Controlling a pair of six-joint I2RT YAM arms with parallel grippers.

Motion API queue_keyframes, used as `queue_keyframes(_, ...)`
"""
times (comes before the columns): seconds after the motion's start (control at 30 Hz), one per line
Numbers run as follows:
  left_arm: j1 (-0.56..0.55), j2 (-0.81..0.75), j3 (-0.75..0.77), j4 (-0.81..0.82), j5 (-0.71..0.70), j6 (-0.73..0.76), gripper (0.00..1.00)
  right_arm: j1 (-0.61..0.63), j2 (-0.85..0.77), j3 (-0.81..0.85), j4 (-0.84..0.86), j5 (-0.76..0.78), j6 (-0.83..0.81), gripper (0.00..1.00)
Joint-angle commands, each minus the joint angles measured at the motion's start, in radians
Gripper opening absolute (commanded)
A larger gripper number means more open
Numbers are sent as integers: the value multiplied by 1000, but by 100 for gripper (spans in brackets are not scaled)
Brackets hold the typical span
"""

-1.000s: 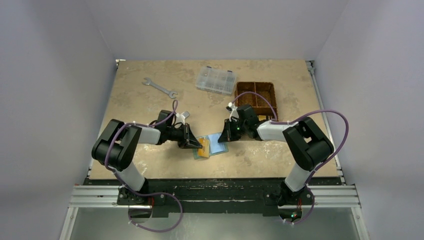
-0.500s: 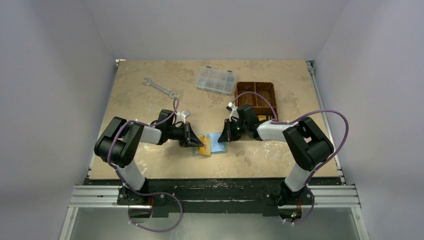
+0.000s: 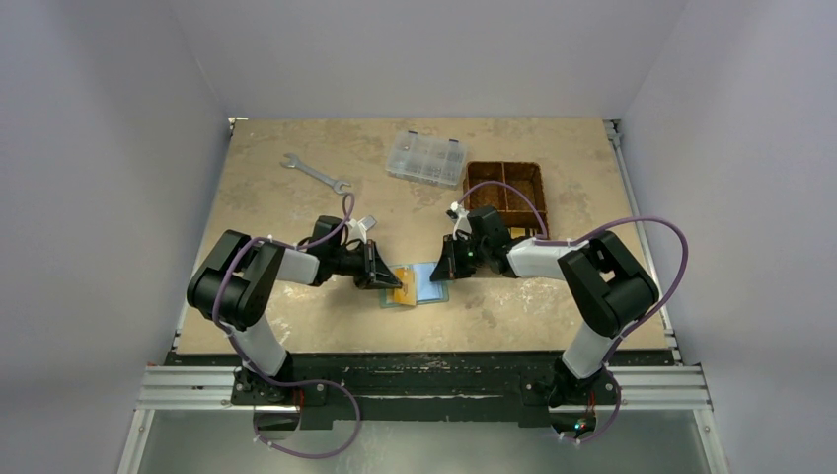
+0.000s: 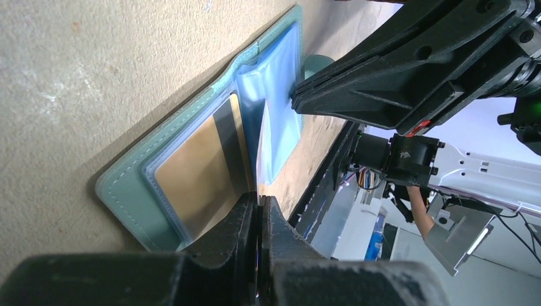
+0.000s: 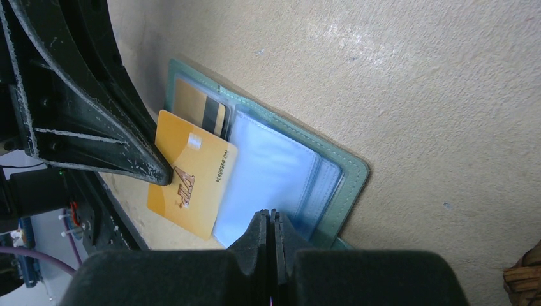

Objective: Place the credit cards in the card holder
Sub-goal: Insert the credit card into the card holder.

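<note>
Clamping an uninserted orange-gold credit card (image 5: 191,182) over the open card holder (image 5: 348,172), one striped card (image 5: 194,103) already pocketed, the left gripper (image 4: 258,207) faces the closed right gripper (image 5: 271,220).

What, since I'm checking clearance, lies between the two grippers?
Between left gripper and right gripper: the open card holder and an orange-gold card, seen from top view.

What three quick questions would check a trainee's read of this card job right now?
1. True or false: the card holder lies folded shut.
2. Which gripper pinches the orange-gold card: A) left gripper, or B) right gripper?
3. Fill in: the right gripper's tip meets a pale blue ___ of the holder.
Key: 1 false, it lies open on the table; 2 A; 3 pocket.
</note>
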Motion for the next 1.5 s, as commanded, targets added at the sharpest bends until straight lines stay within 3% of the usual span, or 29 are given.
queue_keyframes(0.0,-6,-5,8,55,15,6,0,-2,30,-15,-12,51,-7,0)
queue_keyframes(0.43,-11,61,7,300,-4,-162,0,-2,25,-25,-6,46,-5,0)
queue_keyframes(0.77,-50,86,13,314,-7,-163,0,-3,20,-29,-6,45,-3,0)
queue_keyframes(0.93,-62,104,22,287,-12,-149,0,-2,18,-26,-7,44,-3,0)
queue_keyframes(1.07,-120,68,93,61,-114,-46,0,-2,8,-20,-18,49,-3,0)
queue_keyframes(1.23,-132,-34,154,-184,-264,39,35,-2,-31,-11,-54,67,-2,0)
queue_keyframes(1.33,-134,-86,169,-281,-333,60,46,-2,-63,2,-93,82,-7,0)
queue_keyframes(1.47,-135,-152,202,-425,-401,109,53,-2,-93,17,-135,96,-14,0)
